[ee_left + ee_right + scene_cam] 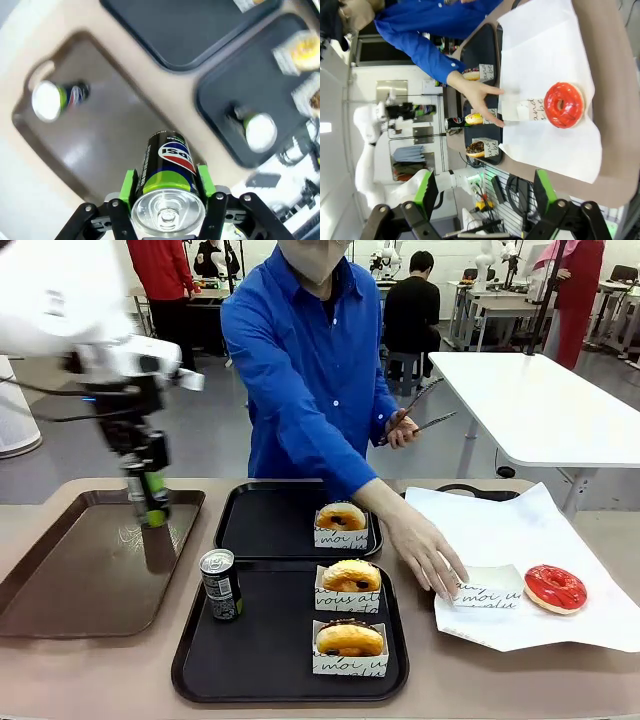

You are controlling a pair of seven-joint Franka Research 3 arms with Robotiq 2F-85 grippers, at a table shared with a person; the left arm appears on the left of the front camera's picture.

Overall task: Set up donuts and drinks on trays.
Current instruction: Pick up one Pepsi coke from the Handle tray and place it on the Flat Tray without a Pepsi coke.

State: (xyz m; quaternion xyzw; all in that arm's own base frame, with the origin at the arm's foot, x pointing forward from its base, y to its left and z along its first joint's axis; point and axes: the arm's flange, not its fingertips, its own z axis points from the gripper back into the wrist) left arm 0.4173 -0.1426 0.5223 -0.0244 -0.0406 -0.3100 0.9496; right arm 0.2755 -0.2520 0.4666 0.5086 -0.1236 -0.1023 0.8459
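Just above the brown tray (60, 580), a dark, green-banded, silver-topped can (167, 160) tight in the left gripper (168, 182)

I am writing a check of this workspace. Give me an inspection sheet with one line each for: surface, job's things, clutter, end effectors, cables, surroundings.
Surface: tan table, no spill seen.
Job's things: near black tray holds standing can, middle donut and front donut; far black tray holds far donut; these donuts are all sleeved.
Clutter: brown tray; white paper sheet with red donut and loose sleeve, person's hand touching it; tongs in the other hand.
End effectors: left end effector shut on held can above the brown tray; right end effector open, empty.
Cables: black cables below the table edge.
Surroundings: white table and people behind.
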